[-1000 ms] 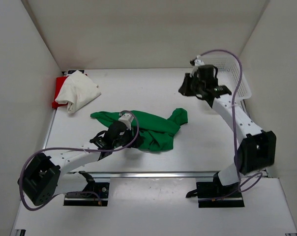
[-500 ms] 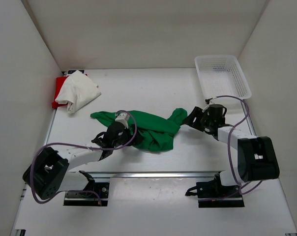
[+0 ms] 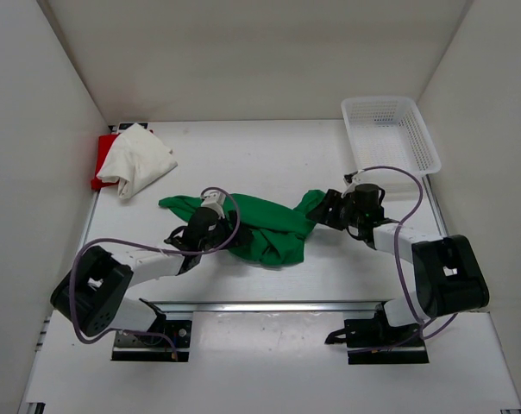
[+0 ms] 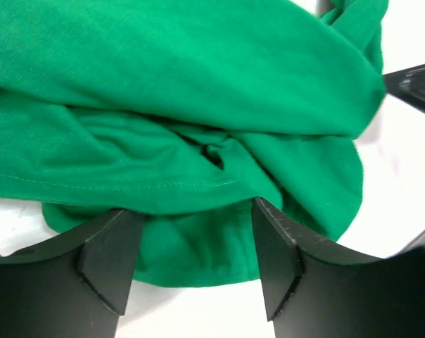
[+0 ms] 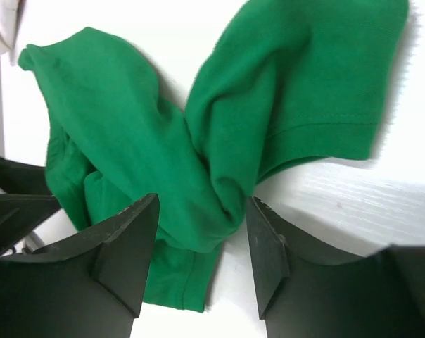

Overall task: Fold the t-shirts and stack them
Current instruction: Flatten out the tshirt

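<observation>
Wrist cams catch what the overhead can't. The left fingers (image 4: 107, 257) are spread with a bunched fold of the green t-shirt (image 4: 198, 91) between the tips, and the right fingers (image 5: 128, 243) are spread too, straddling its twisted end. The shirt lies crumpled mid tabletop (image 3: 243, 155). A second ago the right arm was up by the basket (image 3: 390, 129); now it's low at the shirt. The white t-shirt (image 3: 140, 159) partly covers the red t-shirt (image 3: 103, 164) in the far-left corner.

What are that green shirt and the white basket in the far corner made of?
Green shirt: soft matte knit cloth, probably cotton jersey; it crumples in folds and shows a stitched hem. Basket: likely rigid white plastic, with a moulded grid of holes.
</observation>
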Tool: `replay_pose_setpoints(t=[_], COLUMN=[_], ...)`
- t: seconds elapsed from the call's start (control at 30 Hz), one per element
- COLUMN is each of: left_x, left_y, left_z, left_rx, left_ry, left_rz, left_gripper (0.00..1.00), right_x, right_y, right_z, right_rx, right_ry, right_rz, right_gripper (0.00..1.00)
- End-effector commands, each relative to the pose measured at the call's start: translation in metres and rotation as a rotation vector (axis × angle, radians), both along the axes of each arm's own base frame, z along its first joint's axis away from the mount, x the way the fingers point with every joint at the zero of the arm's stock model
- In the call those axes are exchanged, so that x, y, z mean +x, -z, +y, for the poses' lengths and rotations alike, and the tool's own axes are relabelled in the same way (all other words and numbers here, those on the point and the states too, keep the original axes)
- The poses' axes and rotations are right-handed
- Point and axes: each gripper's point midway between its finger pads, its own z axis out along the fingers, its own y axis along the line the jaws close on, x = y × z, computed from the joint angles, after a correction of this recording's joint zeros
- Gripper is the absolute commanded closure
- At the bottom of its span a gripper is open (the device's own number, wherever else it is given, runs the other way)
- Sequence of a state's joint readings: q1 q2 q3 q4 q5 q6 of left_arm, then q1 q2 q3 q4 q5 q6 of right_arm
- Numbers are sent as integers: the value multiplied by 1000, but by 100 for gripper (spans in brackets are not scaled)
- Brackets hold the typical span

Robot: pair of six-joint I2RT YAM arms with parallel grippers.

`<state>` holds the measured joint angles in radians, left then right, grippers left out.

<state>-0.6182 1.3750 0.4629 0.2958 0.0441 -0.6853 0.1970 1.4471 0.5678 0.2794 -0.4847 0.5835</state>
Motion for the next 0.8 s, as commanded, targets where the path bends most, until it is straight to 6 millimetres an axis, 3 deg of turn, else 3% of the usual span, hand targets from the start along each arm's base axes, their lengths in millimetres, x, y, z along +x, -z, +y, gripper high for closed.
replay_pose_setpoints(t=[0.0, 0.23, 0.3, 0.4, 0.5, 0.53, 0.63, 0.7, 0.77], left_x=[3, -5, -3, 3, 13, 13, 19, 23, 24], left_y=[-32, -38, -34, -25, -24, -19, -17, -21, -29], left_z=[-9, 1, 1, -2, -9, -11, -13, -11, -7], left_rx=[-76, -78, -85, -65, -56, -49, -45, -63, -87], left_ry=[14, -6, -13, -4, 10, 17, 8, 2, -4], left_rz=[-75, -81, -73, -43, -25, -15, -14, -22, -33], left_gripper=[29, 28, 27, 26, 27, 30, 43, 67, 82], right_x=[3, 2, 5, 6, 3, 6, 6, 5, 9], right_y=[-1, 11, 9, 8, 10, 11, 13, 13, 0], right_z=[-2, -2, 0, 3, 8, 7, 9, 9, 10], right_rx=[-23, -37, -27, -24, -21, -23, -27, -21, -16], right_ry=[11, -4, -4, -14, -30, -27, -33, -29, -16], right_rz=[-41, -13, -24, -22, -13, -13, -7, 2, -43], right_gripper=[49, 54, 65, 64, 56, 57, 73, 99, 100])
